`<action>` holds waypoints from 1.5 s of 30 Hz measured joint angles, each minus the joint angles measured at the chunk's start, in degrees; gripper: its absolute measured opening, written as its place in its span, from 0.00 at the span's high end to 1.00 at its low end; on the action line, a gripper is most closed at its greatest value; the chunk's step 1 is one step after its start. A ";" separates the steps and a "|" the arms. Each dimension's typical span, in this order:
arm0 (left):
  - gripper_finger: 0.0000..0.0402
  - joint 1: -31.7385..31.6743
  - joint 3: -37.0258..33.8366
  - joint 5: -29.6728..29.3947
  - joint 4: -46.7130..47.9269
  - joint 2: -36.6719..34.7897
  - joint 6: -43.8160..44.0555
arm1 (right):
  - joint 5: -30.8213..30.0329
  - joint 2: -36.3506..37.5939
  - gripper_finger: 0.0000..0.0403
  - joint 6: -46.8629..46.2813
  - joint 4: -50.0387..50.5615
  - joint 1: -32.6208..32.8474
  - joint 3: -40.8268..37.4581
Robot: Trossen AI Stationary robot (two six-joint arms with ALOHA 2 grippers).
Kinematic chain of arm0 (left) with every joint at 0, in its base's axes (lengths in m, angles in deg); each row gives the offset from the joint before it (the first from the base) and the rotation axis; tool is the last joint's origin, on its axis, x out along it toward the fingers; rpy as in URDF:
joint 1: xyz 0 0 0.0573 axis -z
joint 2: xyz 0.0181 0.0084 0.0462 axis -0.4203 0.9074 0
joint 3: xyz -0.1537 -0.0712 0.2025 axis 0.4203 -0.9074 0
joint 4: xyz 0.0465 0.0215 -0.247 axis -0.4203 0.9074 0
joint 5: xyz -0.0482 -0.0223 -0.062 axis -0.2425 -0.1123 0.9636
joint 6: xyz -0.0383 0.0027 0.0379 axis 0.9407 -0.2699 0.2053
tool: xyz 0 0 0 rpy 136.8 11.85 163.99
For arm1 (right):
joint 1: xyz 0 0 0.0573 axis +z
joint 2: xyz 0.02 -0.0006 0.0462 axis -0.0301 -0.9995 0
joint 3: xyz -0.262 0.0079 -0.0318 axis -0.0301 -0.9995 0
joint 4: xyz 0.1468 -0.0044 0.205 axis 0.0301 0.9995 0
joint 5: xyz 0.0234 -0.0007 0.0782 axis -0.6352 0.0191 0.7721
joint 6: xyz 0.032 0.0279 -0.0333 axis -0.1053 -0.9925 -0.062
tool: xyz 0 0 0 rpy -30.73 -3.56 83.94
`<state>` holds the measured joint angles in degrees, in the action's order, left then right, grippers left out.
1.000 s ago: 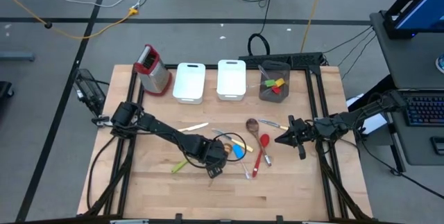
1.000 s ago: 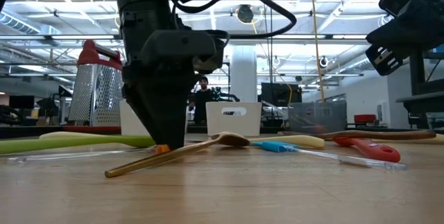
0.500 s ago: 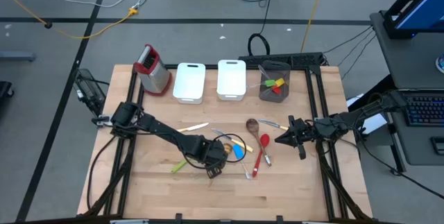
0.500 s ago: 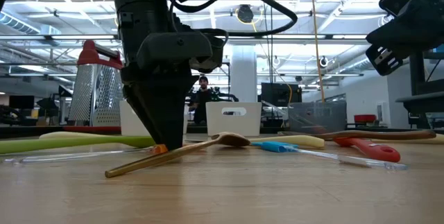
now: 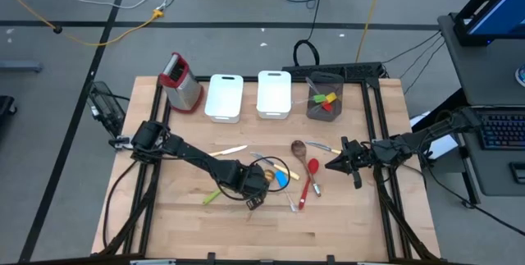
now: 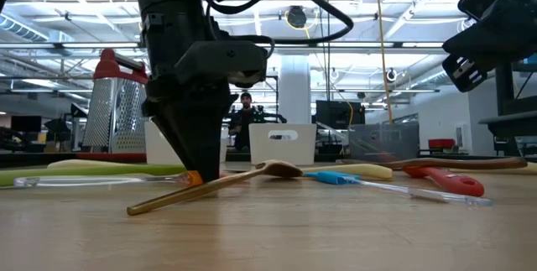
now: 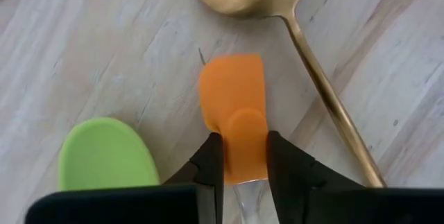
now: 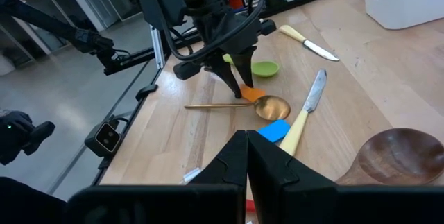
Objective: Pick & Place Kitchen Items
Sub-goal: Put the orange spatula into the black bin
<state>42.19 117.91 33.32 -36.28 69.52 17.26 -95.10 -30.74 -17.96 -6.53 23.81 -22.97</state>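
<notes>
My left gripper (image 7: 244, 160) stands fingers down at the table's middle (image 5: 253, 189), shut on an orange spatula (image 7: 232, 106) with a clear handle (image 6: 84, 180). A gold spoon (image 7: 277, 16) and a green spatula (image 7: 104, 158) lie flat beside it. A blue spatula (image 8: 275, 130), a cream-handled knife (image 8: 298, 123), a wooden spoon (image 8: 395, 154) and a red spoon (image 5: 310, 179) lie to the right. My right gripper (image 8: 246, 161) is shut and empty, above the table's right side (image 5: 332, 165). My left gripper pinches the orange spatula between its two fingers at the blade's base (image 7: 243, 161), where the clear handle begins. The fingers (image 7: 211, 165) come from above, pointing down, and lie across the spatula. The blade's tip is at the table top and the handle reaches out about level.
A metal box grater with a red top (image 5: 180, 80), two white bins (image 5: 223, 97) (image 5: 274, 93) and a grey cup (image 5: 325, 97) holding small coloured pieces stand along the far edge. Bare wood lies along the near edge (image 5: 246, 232).
In the low view the orange spatula's clear handle has risen a little off the table at its free end, while the blade end stays at my left gripper's fingertips. Both arms have otherwise kept still.
</notes>
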 joint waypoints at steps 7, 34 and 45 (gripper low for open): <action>0.83 0.31 -0.35 -0.27 0.02 -1.82 2.28 | 0.00 0.00 1.00 -1.24 -0.02 -0.02 0.00; 0.69 -0.80 -0.43 2.58 -0.76 -11.69 2.70 | 0.00 0.00 1.00 2.28 -0.44 -0.02 0.00; 0.33 -0.26 -0.34 1.24 -0.69 -6.66 -0.57 | -0.20 -0.02 1.00 3.60 -0.22 -0.02 0.00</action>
<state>41.94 117.57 34.56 -36.97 62.85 16.69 -95.29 -30.76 -14.37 -6.74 23.79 -22.97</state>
